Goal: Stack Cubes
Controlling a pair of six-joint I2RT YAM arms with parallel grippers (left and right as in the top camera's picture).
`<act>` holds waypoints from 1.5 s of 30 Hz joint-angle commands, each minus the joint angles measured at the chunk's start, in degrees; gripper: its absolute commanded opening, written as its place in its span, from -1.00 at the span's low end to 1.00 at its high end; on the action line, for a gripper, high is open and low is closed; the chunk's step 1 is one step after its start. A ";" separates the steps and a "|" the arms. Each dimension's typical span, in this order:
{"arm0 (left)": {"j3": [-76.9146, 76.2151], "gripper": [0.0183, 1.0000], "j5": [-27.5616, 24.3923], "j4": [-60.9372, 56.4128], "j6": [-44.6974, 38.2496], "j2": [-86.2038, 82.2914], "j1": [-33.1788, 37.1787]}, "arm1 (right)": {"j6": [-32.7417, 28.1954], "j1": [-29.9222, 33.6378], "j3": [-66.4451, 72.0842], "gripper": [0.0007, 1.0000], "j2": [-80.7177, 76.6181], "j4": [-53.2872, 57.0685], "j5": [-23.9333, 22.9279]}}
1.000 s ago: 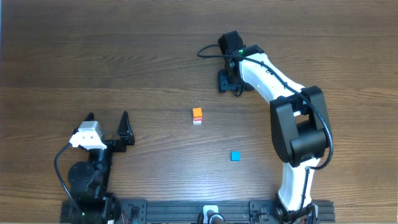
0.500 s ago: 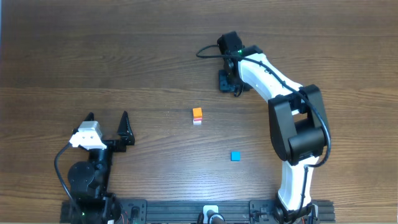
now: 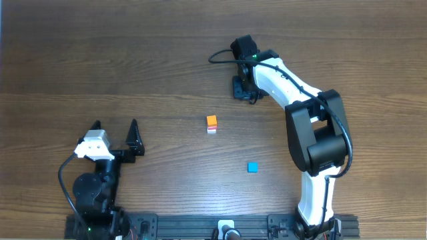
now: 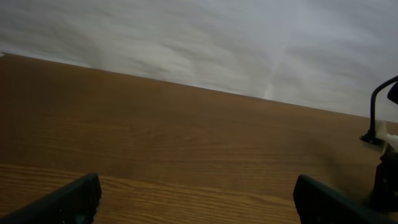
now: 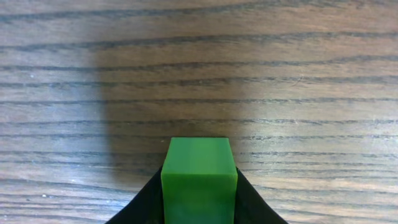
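An orange cube (image 3: 211, 121) sits on top of a pink cube, with a white one beneath, near the table's middle. A blue cube (image 3: 252, 167) lies alone to the lower right of that stack. My right gripper (image 3: 245, 91) is at the far side of the table, up and right of the stack. In its wrist view a green cube (image 5: 199, 177) is clamped between its two fingers, just above the wood. My left gripper (image 3: 115, 127) rests near its base at the lower left, its fingers (image 4: 68, 200) spread wide with nothing between them.
The wooden tabletop (image 3: 133, 60) is bare apart from the cubes. A black cable (image 3: 223, 56) loops off the right wrist. In the left wrist view the right arm's cable (image 4: 375, 115) shows at the far edge of the table.
The right arm has crept slightly to the left and its fingers have closed in on the green cube. The left arm and the cubes on the table have stayed put.
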State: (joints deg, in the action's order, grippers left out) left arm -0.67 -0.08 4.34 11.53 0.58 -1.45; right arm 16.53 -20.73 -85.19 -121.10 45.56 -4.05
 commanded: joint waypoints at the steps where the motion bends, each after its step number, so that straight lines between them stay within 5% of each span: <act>1: 0.33 1.00 -0.57 -0.04 -0.83 -0.42 0.35 | 0.17 -0.31 -1.09 -0.61 -0.55 -0.15 -0.33; 12: 0.33 1.00 -0.57 -0.04 -0.83 -0.42 0.35 | 0.63 -0.48 -3.63 -0.98 1.97 5.51 -0.31; 21: 0.33 1.00 -0.57 -0.02 -0.85 -0.42 0.35 | 6.34 -4.46 -4.81 -0.98 15.34 16.96 0.57; 32: 0.33 1.00 -0.57 -0.02 -0.83 -0.42 0.35 | 18.60 -23.04 -4.81 -0.98 21.90 17.79 -4.83; 45: 0.33 1.00 -0.57 -0.02 -0.83 -0.42 0.35 | 20.28 -22.32 -4.81 -0.98 14.80 16.06 -4.83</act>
State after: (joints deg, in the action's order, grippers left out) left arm -0.67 -0.08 4.34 11.53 0.58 -1.45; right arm 35.92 -43.59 -89.76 -104.40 62.17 -7.66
